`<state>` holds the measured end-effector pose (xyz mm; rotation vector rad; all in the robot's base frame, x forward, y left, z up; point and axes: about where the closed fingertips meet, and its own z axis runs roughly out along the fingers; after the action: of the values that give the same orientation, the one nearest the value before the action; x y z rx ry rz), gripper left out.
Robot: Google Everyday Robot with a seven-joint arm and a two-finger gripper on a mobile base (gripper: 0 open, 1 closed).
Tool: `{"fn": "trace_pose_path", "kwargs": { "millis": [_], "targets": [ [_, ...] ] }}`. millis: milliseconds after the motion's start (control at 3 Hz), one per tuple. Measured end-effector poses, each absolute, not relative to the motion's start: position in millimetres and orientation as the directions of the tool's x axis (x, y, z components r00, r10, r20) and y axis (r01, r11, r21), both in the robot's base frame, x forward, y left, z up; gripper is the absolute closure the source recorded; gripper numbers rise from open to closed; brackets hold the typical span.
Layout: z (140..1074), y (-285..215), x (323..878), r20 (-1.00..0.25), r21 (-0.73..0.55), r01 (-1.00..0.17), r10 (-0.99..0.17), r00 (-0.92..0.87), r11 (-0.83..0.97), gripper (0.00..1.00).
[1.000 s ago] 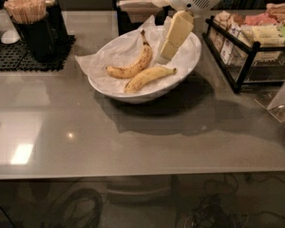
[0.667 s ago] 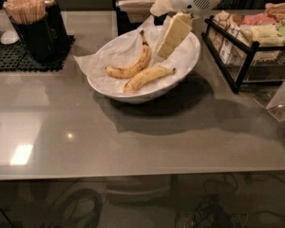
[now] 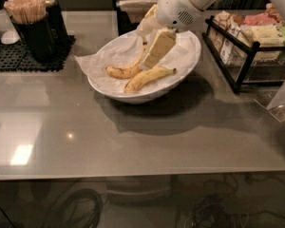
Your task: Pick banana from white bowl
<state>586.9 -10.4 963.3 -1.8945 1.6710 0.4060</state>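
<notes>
The white bowl [image 3: 185,68], wide and lined with crumpled white paper, stands on the grey counter. Two bananas lie in it. The banana [image 3: 149,77] is the shorter, cleaner yellow one at the front, with its short stem pointing right. The longer speckled banana [image 3: 126,71] lies behind it and curves up to a dark stem. My gripper [image 3: 152,61] comes down from the upper right into the bowl. Its cream finger tip is just above the banana's middle and hides part of the speckled banana's stem end.
A black holder of wooden stir sticks [image 3: 31,25] stands on a black mat at the back left. A black wire rack of packets [image 3: 249,42] stands right of the bowl. A clear stand [image 3: 282,99] is at the right edge. The counter's front edge runs across the bottom.
My gripper has moved left and down inside the bowl, closer to the two bananas. The bananas and the bowl have not moved.
</notes>
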Motion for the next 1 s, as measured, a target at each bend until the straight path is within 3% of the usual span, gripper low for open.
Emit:
{"fn": "trace_pose_path", "kwargs": {
  "millis": [1000],
  "targets": [
    [882.1, 56.5, 589.2, -0.584, -0.150, -0.967, -0.771, 0.254, -0.205, 0.29]
  ]
}}
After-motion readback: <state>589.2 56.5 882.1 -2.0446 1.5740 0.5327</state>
